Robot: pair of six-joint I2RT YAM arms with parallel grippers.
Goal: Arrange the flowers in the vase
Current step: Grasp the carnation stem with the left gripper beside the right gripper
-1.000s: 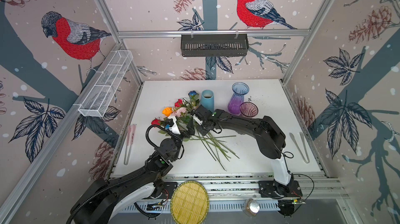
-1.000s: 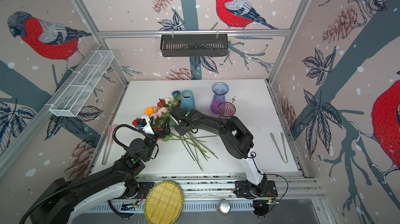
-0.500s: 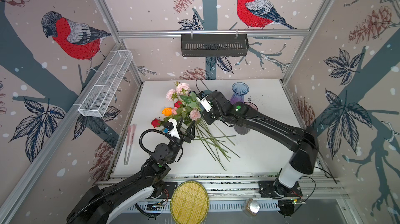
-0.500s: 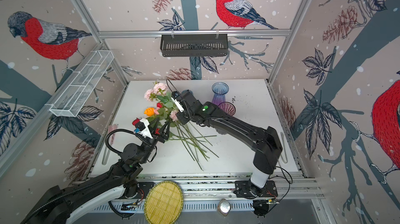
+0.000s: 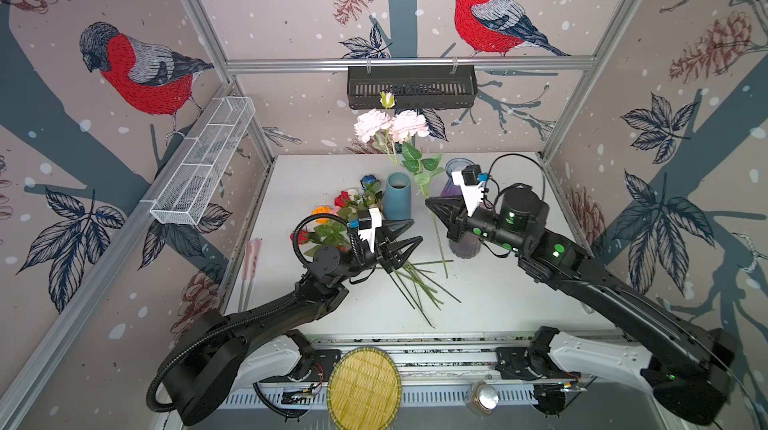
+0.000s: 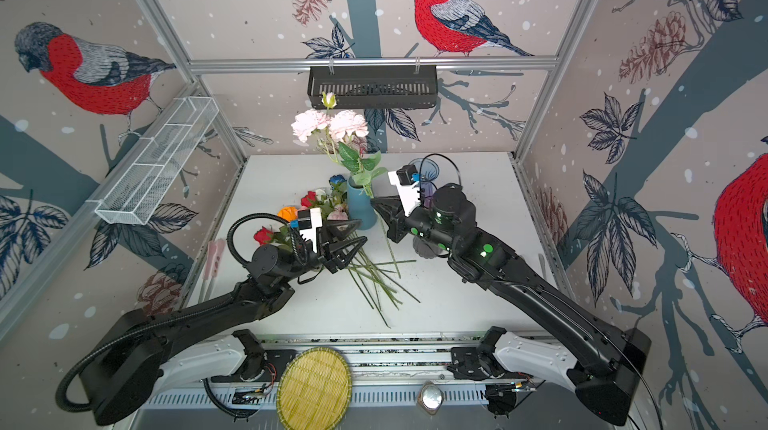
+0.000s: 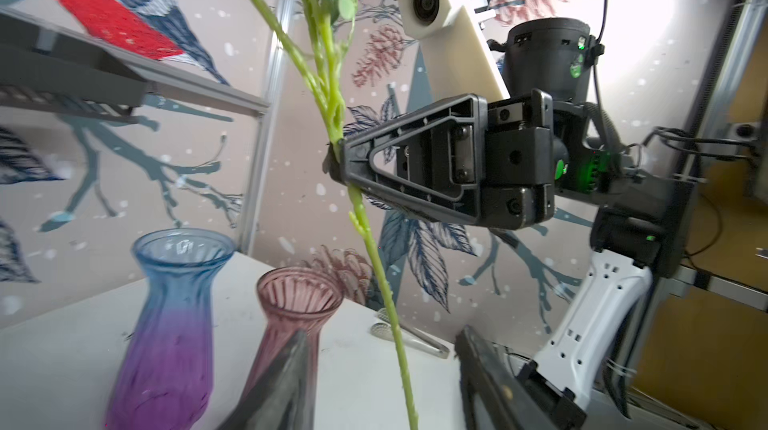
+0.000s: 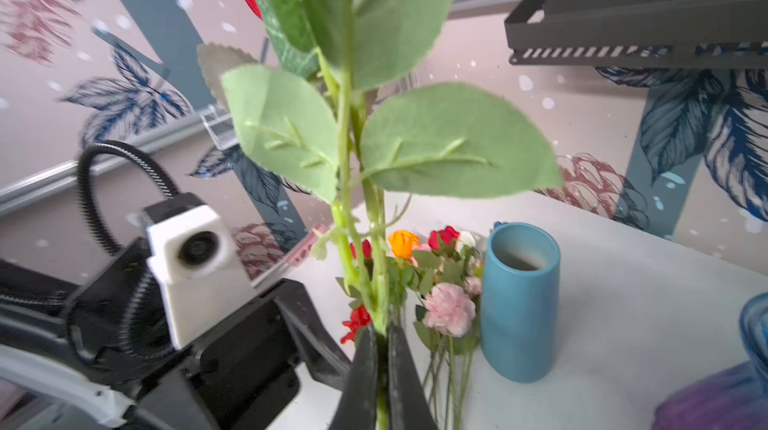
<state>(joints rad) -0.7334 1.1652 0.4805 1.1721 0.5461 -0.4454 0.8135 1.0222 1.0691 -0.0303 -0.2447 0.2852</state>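
The right end effector [image 5: 432,202] is clamped on a single branching stem [image 5: 436,232] held nearly upright, pink blooms [image 5: 390,126] up near the back wall, cut end hanging over the table [image 5: 519,303]. The left end effector [image 5: 409,234] gapes half-open, empty, hiding part of the flowers [image 5: 349,207] lying beside the blue vase [image 5: 397,195].

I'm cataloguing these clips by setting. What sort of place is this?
Likely a robot test booth, not a home: aluminium frame with bird wallpaper, two arms bolted to a rail, and a small white table.
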